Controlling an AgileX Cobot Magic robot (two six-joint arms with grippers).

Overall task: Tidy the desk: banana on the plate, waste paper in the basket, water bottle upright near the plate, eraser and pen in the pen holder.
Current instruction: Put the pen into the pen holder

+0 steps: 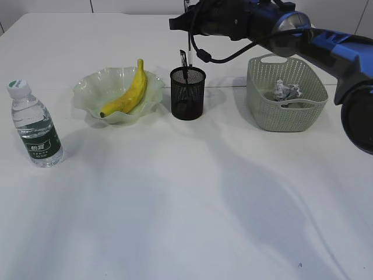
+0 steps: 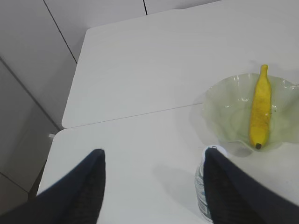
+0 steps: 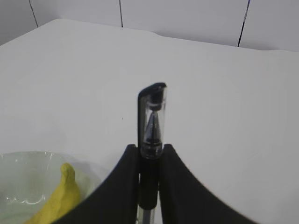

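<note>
My right gripper (image 3: 149,151) is shut on the pen (image 3: 151,116), which stands upright with its cap on top. In the exterior view this gripper (image 1: 176,23) reaches across above the black mesh pen holder (image 1: 187,93), and the pen's lower part (image 1: 183,61) reaches the holder's mouth. The banana (image 1: 127,93) lies on the pale green plate (image 1: 87,93). The water bottle (image 1: 35,125) stands upright left of the plate. Crumpled paper (image 1: 287,90) lies in the basket (image 1: 285,116). My left gripper (image 2: 154,156) is open and empty high above the table. I cannot make out the eraser.
The table's back edge and a seam between two tabletops show in the left wrist view (image 2: 131,114). The right arm and its cable (image 1: 201,52) hang over the space between holder and basket. The plate with the banana (image 2: 259,112) lies beyond the bottle.
</note>
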